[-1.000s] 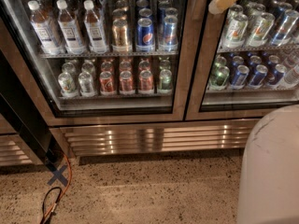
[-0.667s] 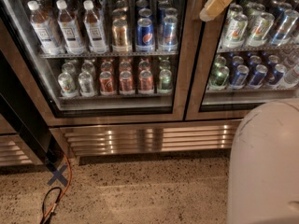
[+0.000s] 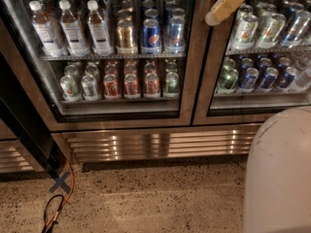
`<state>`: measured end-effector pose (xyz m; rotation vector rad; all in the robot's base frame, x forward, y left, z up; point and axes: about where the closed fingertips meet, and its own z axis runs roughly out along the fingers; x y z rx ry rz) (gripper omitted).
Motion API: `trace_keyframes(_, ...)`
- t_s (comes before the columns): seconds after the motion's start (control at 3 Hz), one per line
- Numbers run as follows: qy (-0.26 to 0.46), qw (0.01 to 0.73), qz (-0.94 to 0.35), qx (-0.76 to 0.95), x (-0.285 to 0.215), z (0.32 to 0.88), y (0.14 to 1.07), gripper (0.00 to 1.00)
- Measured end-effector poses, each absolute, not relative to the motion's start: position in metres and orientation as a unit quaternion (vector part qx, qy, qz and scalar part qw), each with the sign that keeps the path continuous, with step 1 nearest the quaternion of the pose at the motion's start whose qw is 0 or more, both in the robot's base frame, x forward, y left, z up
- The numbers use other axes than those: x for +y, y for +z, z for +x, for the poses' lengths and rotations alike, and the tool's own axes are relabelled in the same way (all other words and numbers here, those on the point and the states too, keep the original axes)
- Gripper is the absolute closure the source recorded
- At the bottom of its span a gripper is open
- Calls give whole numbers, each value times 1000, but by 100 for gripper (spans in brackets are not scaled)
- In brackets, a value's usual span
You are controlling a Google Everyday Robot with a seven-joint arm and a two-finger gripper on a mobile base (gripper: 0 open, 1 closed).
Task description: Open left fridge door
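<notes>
Speckled stone floor (image 3: pixel 155 193) under steel grille (image 3: pixel 160 144); gripper (image 3: pixel 221 11) high beside left fridge door (image 3: pixel 190 81), grip unclear.

speckled floor (image 3: pixel 160 198) below ribbed steel grille (image 3: pixel 160 145)

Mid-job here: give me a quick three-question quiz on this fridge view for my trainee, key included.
1. True or false: the claw rests on the floor.
2. The bottles stand behind: A) the left fridge door, B) a wooden cupboard door, C) a curtain.
3. Fill in: the orange cable lies at the bottom ___ of the view.
Key: 1 false, the claw is high up at the top edge, right of the left fridge door; 2 A; 3 left.
</notes>
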<state>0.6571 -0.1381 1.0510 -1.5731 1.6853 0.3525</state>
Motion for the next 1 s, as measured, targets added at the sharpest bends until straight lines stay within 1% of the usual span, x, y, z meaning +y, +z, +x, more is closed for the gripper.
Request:
trace_keyframes(0.33, 139, 396, -617, 665, -137, 654, 1052, 0)
trace_keyframes(1.0, 136, 459, -556, 680, -175, 642, 1064, 0)
